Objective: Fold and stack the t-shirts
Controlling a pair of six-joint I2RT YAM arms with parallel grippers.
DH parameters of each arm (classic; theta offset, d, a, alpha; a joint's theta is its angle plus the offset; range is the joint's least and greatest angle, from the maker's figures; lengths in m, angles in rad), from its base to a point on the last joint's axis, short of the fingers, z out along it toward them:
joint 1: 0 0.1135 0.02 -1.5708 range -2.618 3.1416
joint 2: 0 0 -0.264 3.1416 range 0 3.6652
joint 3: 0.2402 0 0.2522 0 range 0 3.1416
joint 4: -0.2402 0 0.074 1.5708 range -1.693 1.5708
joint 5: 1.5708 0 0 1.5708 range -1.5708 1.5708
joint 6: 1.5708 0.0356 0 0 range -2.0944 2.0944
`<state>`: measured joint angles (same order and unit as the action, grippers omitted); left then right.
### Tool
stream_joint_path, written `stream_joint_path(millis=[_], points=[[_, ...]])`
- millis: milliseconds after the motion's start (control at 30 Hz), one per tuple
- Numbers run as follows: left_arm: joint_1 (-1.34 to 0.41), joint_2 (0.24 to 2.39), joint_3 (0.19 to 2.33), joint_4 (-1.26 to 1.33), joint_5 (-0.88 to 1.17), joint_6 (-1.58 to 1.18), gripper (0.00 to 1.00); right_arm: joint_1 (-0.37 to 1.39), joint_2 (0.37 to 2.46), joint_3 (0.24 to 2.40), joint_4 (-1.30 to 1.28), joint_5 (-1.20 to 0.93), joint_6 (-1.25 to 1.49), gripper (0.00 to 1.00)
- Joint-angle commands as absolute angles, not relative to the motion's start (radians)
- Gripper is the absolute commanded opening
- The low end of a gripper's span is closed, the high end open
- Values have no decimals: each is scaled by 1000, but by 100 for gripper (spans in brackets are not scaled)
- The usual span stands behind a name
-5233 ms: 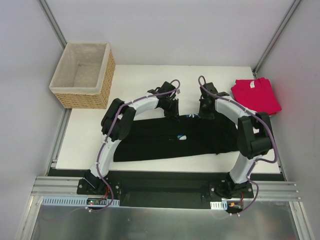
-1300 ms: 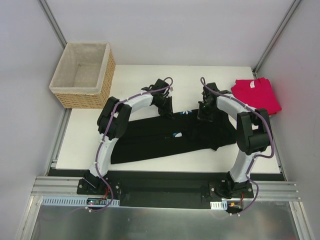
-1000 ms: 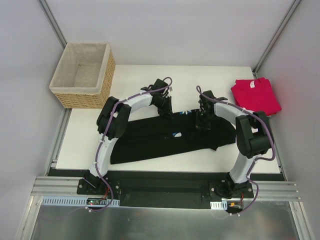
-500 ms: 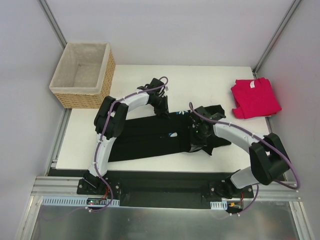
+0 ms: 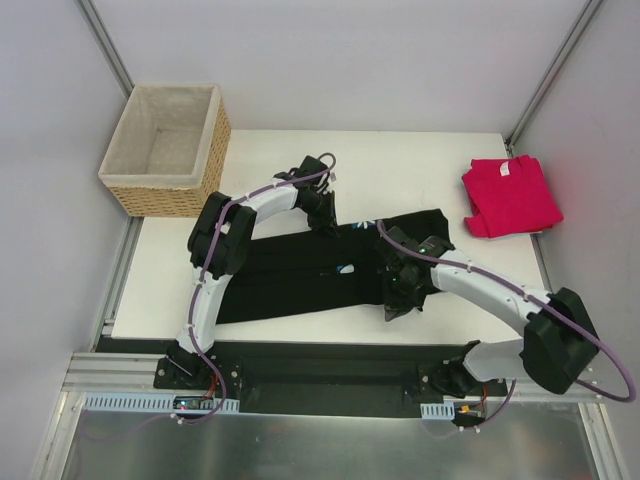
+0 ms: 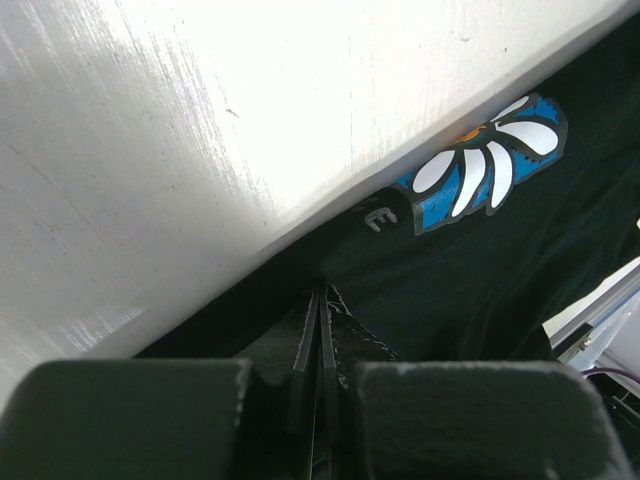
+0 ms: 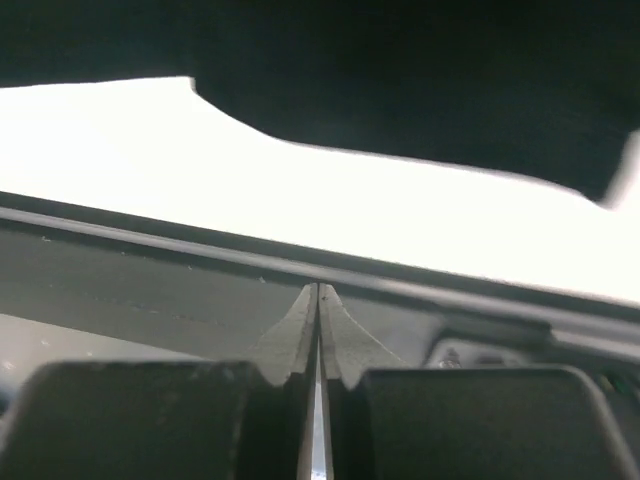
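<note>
The black t-shirt [image 5: 290,285] lies lengthwise across the table, its right part folded back over the middle. Its blue daisy print [image 6: 490,165] shows beside the far edge. My left gripper [image 5: 327,222] is at that far edge, shut on the black cloth, with a stitched hem bunched against one finger [image 6: 320,292]. My right gripper [image 5: 393,308] hovers low over the bare table just off the shirt's near edge, fingers pressed together [image 7: 318,288] with nothing seen between them; black cloth [image 7: 420,80] lies beyond. The pinkish-red t-shirt [image 5: 510,195] sits folded at the far right.
A wicker basket [image 5: 165,190] with pale lining stands at the table's far left corner. The white table [image 5: 400,165] ends in a black rail [image 5: 330,375] near the arm bases. The right arm's elbow [image 5: 560,340] juts out past the table's near right corner.
The right arm swung from over the shirt's folded right part toward the near side. The left gripper stayed at the far edge.
</note>
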<state>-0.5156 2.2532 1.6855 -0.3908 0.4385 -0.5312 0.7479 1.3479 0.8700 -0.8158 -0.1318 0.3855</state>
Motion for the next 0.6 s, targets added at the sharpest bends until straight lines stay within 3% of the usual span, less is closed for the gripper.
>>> stream_joint_path(millis=[0, 167, 267, 333, 567], points=[[-502, 2220, 1666, -440, 364, -485, 0, 623, 1209, 963, -1003, 44, 382, 6], [-502, 2192, 1657, -440, 364, -472, 0, 243, 1215, 1020, -971, -49, 194, 15], [-502, 2184, 1652, -442, 368, -472, 0, 134, 1307, 1066, -941, -72, 94, 25], [-502, 2183, 1649, -442, 373, -477, 0, 100, 1380, 1077, -911, -106, 68, 33], [-503, 2180, 1635, -440, 382, -477, 0, 40, 1575, 1077, -750, -193, 72, 36]])
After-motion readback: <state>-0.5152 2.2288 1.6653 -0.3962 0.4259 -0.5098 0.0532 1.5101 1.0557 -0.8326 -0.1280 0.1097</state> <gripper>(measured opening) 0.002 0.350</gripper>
